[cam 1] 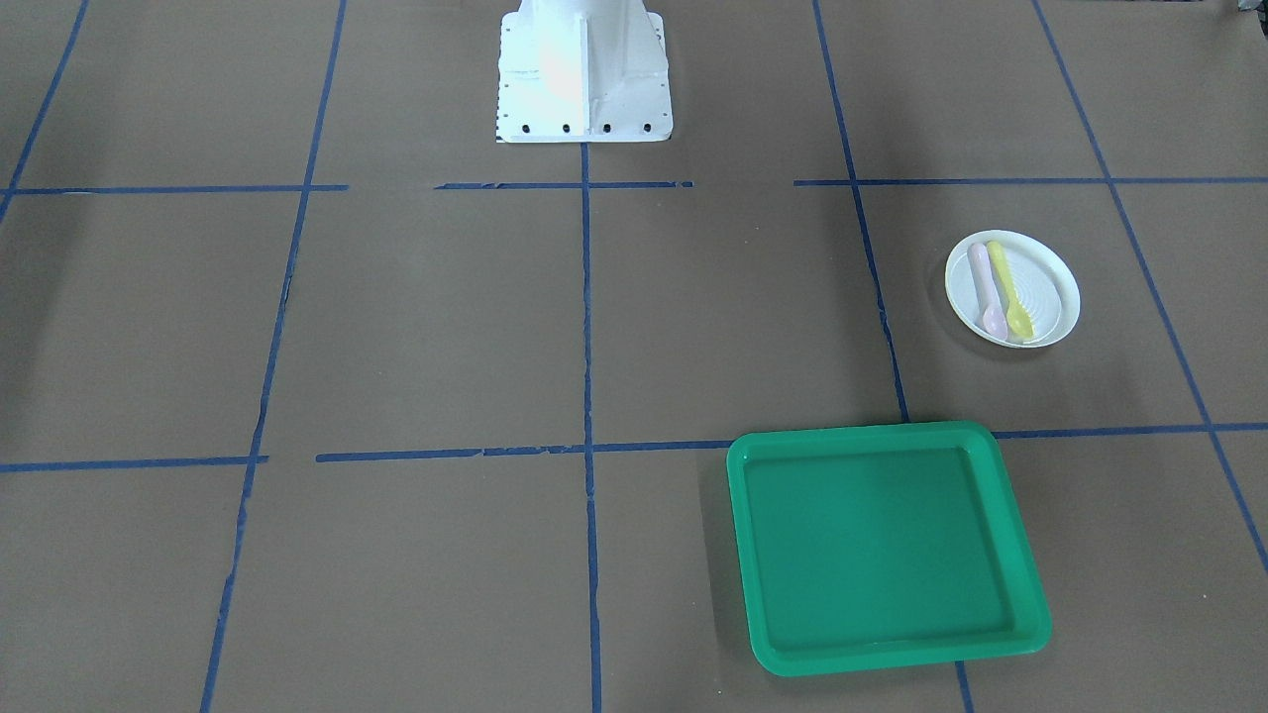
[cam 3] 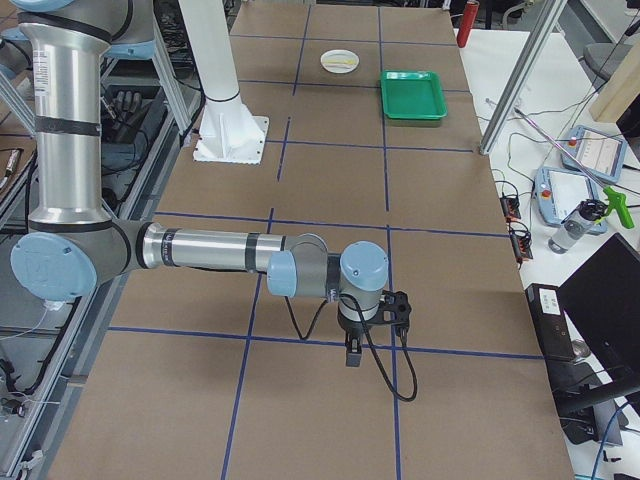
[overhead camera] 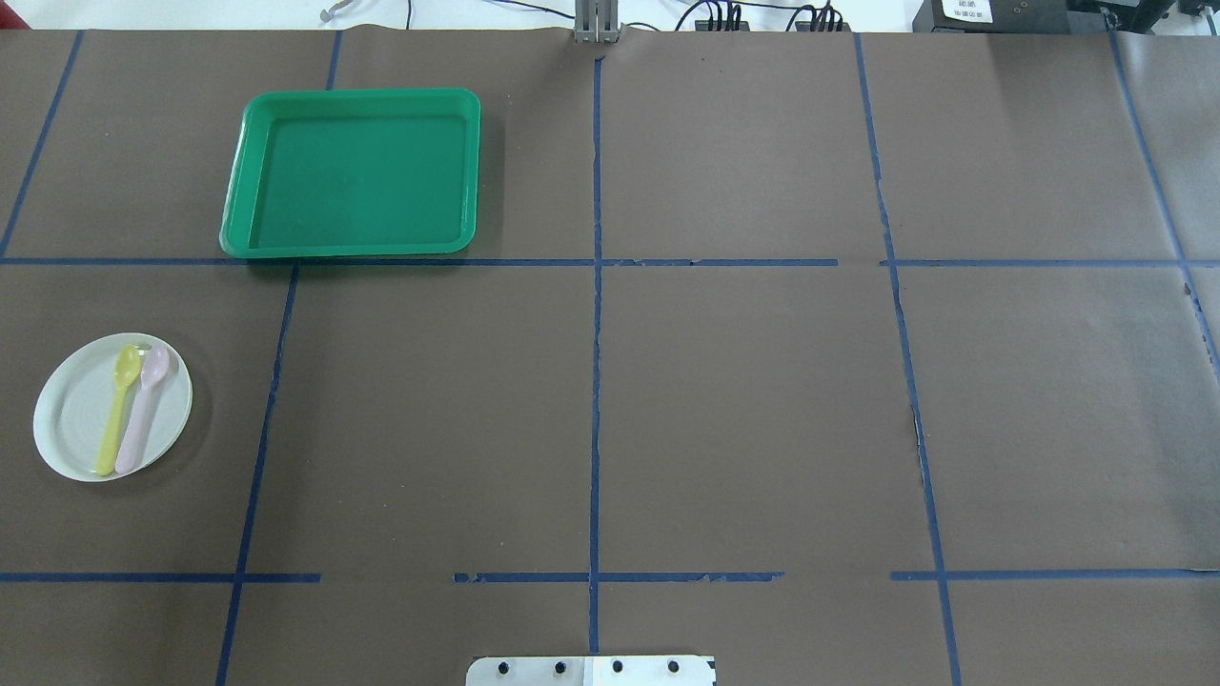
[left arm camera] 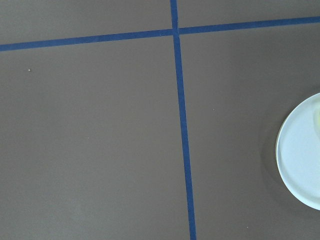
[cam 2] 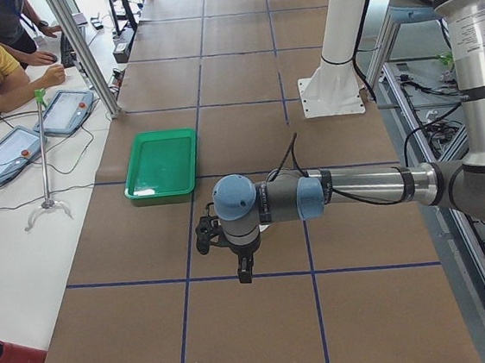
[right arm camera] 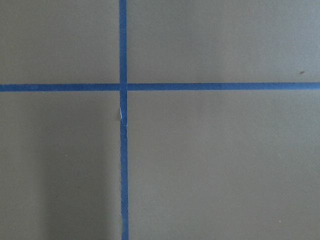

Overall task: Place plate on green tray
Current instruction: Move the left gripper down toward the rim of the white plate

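The small white plate (overhead camera: 81, 419) lies on the brown table at the robot's left, with a yellow spoon (overhead camera: 118, 405) and a pink spoon (overhead camera: 141, 412) on it. It also shows in the front view (cam 1: 1040, 287) and at the right edge of the left wrist view (left arm camera: 302, 155). The green tray (overhead camera: 353, 171) lies empty, farther from the robot than the plate; it also shows in the front view (cam 1: 882, 545). My left gripper (cam 2: 245, 270) hovers above the table next to the plate. My right gripper (cam 3: 352, 354) hovers over the far right of the table. Whether either is open, I cannot tell.
Blue tape lines cross the brown table cover. The robot's white base (cam 1: 582, 74) stands at the table's middle edge. People sit at a side table with tablets (cam 2: 13, 149) beyond the tray. A red cylinder (cam 2: 9, 358) lies off the table's corner.
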Controlling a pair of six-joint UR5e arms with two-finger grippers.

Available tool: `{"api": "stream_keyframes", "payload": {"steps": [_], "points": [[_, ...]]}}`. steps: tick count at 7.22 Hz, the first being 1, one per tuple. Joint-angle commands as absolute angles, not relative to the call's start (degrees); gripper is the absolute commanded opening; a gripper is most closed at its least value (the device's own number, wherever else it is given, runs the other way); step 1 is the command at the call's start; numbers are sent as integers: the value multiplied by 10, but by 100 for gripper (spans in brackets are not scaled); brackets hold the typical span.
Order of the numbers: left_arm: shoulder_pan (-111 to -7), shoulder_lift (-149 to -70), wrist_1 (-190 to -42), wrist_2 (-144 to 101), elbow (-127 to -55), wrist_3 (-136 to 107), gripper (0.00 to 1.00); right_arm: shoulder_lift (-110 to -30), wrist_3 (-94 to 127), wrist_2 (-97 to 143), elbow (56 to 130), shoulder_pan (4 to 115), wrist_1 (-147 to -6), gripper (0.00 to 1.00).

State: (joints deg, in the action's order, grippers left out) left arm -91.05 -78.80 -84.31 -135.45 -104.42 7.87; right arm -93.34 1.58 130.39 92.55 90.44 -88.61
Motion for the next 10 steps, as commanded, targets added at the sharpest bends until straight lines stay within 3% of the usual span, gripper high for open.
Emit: {"api": "stream_keyframes", "payload": {"steps": [1, 3, 5, 8, 10], "points": [[-911, -789, -844, -1353, -1042, 79, 100, -933, 16, 1303, 925, 904, -886, 100], [-910, -812, -862, -1354, -1041, 82, 100, -933, 16, 1303, 925, 904, -886, 100], [-885, -812, -987, -1355, -995, 41, 100, -933, 16, 1304, 925, 904, -886, 100], [-747, -813, -1291, -1349, -880, -223, 100, -933, 16, 1303, 925, 904, -886, 100], [-659, -813, -1401, -1296, -860, -381, 100, -933, 16, 1303, 925, 904, -886, 100]]}}
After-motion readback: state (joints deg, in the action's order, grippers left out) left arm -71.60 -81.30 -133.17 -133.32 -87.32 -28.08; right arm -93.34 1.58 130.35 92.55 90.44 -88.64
